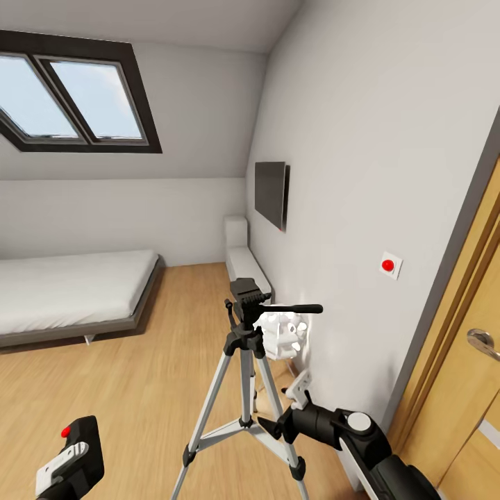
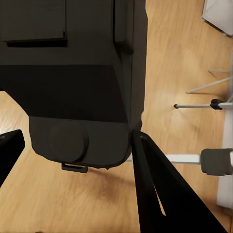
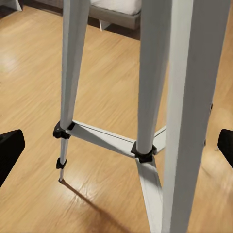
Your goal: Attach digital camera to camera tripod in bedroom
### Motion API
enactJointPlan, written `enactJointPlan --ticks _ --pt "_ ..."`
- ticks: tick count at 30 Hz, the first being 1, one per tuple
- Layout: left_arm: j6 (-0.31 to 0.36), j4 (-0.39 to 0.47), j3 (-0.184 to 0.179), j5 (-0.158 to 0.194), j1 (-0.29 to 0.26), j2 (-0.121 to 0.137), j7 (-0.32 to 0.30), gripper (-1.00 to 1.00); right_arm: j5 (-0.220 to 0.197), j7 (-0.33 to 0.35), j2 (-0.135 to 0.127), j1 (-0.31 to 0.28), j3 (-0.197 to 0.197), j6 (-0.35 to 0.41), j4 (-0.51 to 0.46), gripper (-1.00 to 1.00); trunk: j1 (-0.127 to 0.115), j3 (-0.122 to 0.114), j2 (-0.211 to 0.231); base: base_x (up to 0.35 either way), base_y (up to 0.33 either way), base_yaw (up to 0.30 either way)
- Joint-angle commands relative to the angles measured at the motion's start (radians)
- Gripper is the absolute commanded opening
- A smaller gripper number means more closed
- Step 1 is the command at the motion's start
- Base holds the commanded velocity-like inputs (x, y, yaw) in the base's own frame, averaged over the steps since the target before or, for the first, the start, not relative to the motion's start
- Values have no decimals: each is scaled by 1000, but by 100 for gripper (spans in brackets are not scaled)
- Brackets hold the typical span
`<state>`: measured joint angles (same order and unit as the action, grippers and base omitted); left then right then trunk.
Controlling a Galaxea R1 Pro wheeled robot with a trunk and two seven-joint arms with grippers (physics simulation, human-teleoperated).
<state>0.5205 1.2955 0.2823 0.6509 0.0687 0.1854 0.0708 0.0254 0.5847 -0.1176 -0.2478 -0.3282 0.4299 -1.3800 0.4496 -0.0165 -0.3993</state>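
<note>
The camera tripod (image 1: pixel 244 332) stands on the wood floor in the middle of the head view, with silver legs, a black head and its pan handle (image 1: pixel 298 307) pointing right. The black digital camera (image 1: pixel 85 444), red button on top, sits at the lower left, with my left gripper (image 1: pixel 66 462) shut on it. In the left wrist view the camera (image 2: pixel 73 97) lies between the dark fingers (image 2: pixel 160 194). My right gripper (image 1: pixel 297 390) hovers low beside the tripod's right leg. Its open fingertips (image 3: pixel 8 149) flank the silver legs (image 3: pixel 145 97) in the right wrist view, touching nothing.
A white ball-cluster lamp (image 1: pixel 281 335) stands just behind the tripod by the right wall. A wooden door (image 1: pixel 472 375) is at the far right, with a red wall switch (image 1: pixel 389 264) nearby. A low grey bed (image 1: pixel 69 288) lies to the left, and a dark screen (image 1: pixel 271 193) hangs above a white bench (image 1: pixel 243 260).
</note>
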Motion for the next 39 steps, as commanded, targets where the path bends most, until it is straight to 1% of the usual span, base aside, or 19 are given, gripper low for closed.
enactJointPlan --ticks 1,10,14,19,20,24,32,39 --pt "5 2 0 8 0 0 7 -100 4 2 1 0 -1 0 3 100 0 0 -1 0 0 0" --pt "6 2 0 8 0 0 8 -100 5 0 4 -5 7 -19 21 100 0 0 -1 0 0 0" --pt "6 2 0 8 0 0 8 -100 4 -4 5 -10 9 -24 47 100 0 0 -1 0 0 0" --pt "5 2 0 8 0 0 9 -100 2 -32 5 -20 11 -41 81 100 0 0 -1 0 0 0" --pt "5 2 0 8 0 0 9 -100 0 -50 5 -27 12 -54 96 100 0 0 -1 0 0 0" --pt "5 2 0 7 0 0 10 -100 -4 -75 6 -39 13 -71 115 100 0 0 -1 0 0 0" --pt "4 2 0 8 0 0 9 -100 -6 -89 6 -46 14 -88 132 100 0 0 -1 0 0 0" --pt "4 2 -1 8 0 -1 10 -100 0 -92 8 -48 13 -132 150 100 0 0 -1 0 0 0"
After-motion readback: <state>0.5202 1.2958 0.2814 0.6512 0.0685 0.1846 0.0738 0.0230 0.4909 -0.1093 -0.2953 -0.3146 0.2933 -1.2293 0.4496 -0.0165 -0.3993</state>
